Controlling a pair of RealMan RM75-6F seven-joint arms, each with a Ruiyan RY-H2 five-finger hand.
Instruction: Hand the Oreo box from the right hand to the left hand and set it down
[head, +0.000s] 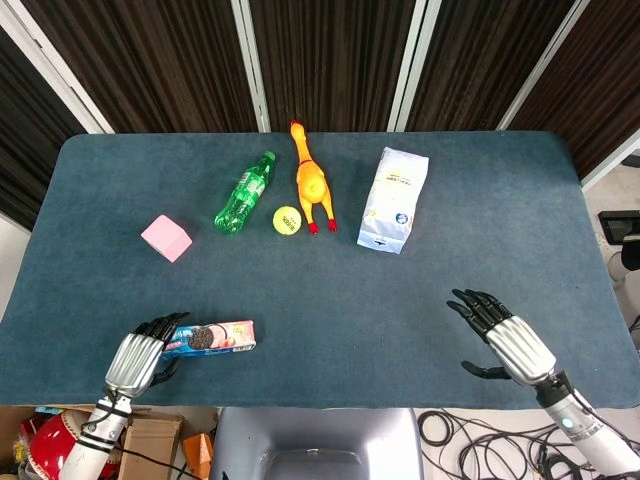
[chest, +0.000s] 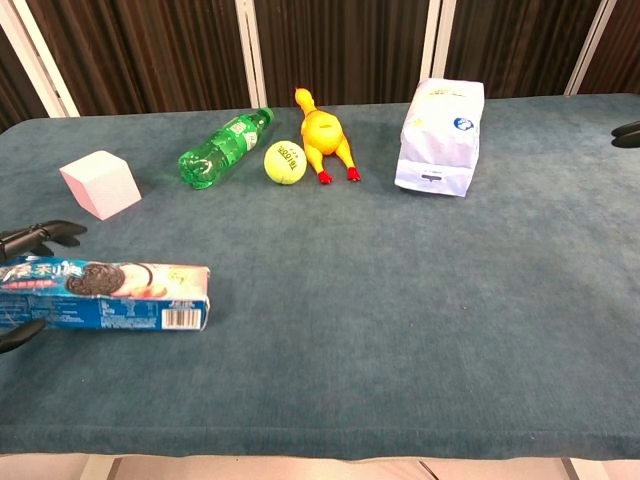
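Observation:
The Oreo box (head: 215, 337) (chest: 110, 296), blue and pink with a cookie picture, lies flat on the cloth near the table's front left edge. My left hand (head: 137, 357) sits at its left end. Its fingers (chest: 42, 237) are spread above the box with a gap showing, and the thumb is below it near the table edge. My right hand (head: 505, 340) hovers at the front right with its fingers apart and nothing in it. Only a dark tip of it shows at the right border of the chest view.
A pink cube (head: 166, 238), a green bottle (head: 244, 193), a tennis ball (head: 287, 219), a rubber chicken (head: 311, 181) and a white bag (head: 394, 199) lie across the far half of the blue table (head: 340, 290).

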